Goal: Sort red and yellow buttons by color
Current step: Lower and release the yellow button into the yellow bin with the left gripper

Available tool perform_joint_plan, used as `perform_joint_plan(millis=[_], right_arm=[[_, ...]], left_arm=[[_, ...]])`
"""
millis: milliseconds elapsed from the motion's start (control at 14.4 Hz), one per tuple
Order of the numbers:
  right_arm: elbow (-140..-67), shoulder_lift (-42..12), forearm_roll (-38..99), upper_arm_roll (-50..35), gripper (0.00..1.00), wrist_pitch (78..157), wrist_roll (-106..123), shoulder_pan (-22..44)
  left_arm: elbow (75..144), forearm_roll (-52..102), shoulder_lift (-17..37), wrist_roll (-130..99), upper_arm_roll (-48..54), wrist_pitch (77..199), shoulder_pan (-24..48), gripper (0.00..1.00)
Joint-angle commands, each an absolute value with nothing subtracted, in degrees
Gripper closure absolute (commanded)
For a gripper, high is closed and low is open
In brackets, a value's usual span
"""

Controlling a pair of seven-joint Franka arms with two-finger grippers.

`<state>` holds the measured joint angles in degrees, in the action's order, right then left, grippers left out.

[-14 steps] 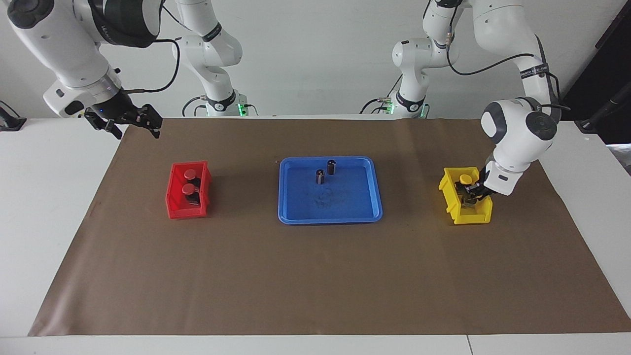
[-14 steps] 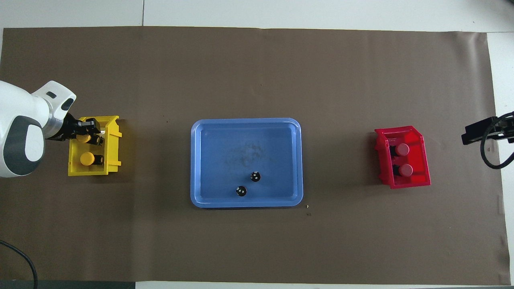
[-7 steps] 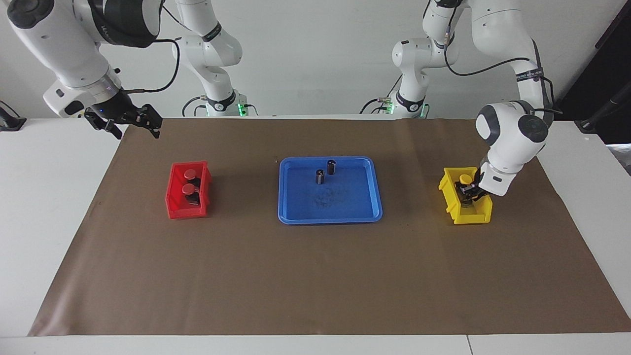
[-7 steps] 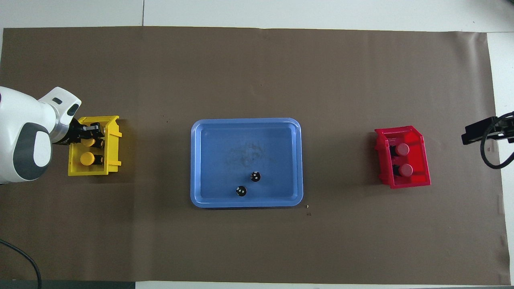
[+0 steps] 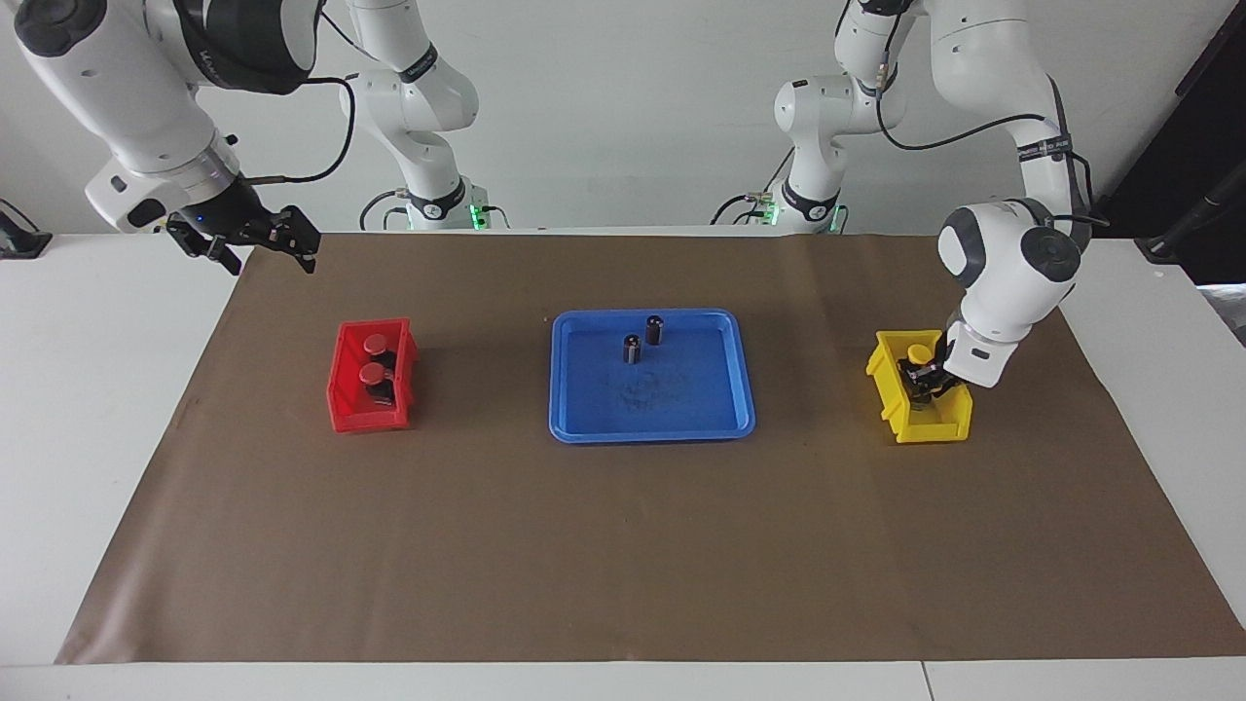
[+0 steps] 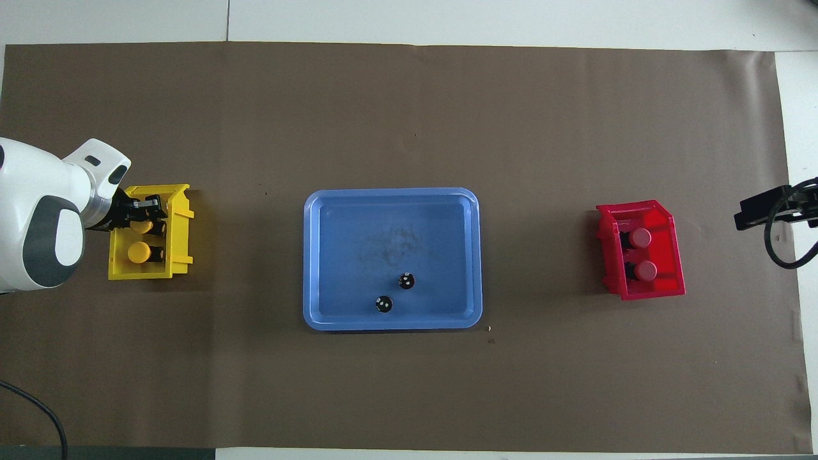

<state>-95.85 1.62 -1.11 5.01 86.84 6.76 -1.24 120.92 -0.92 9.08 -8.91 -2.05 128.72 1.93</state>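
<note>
The left gripper (image 5: 926,375) dips into the yellow bin (image 5: 891,404) at the left arm's end of the desk, its jaws unreadable, above two yellow buttons (image 6: 138,253), while the waiting right gripper (image 5: 255,241) hangs spread near the right-arm corner, two red buttons (image 5: 374,344) lying in the red bin (image 5: 343,409).

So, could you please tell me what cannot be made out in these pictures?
- Left gripper in the yellow bin: finger state unreadable; facing view, wrist and bin wall hide it.
- The yellow button under it: grip or contact unclear; overhead view, fingers cover it.
- Right gripper, waiting: cut by the overhead view's edge.
- Red buttons: bodies mostly hidden by the red bin.
</note>
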Motion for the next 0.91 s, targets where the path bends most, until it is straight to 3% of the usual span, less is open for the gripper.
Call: perform_joint_plan(millis=[0,209,835], right_arm=[[-96.50,2.37,-0.88,4.66,0.00,87.10,6.24,-1.67],[-96.50,2.37,-0.79,4.66,0.00,87.10,6.24,-1.67],[-96.50,2.37,-0.88,4.66,0.00,87.10,6.24,-1.67]], left_arm=[[122.61,-1.93,8.09,-10.20,-2.11,130.08,2.37,0.86],[122.61,-1.85,8.09,-10.28,-2.11,130.08,2.37,0.77],[122.61,-1.76,8.09,-10.20,-2.11,129.99,2.37,0.67]])
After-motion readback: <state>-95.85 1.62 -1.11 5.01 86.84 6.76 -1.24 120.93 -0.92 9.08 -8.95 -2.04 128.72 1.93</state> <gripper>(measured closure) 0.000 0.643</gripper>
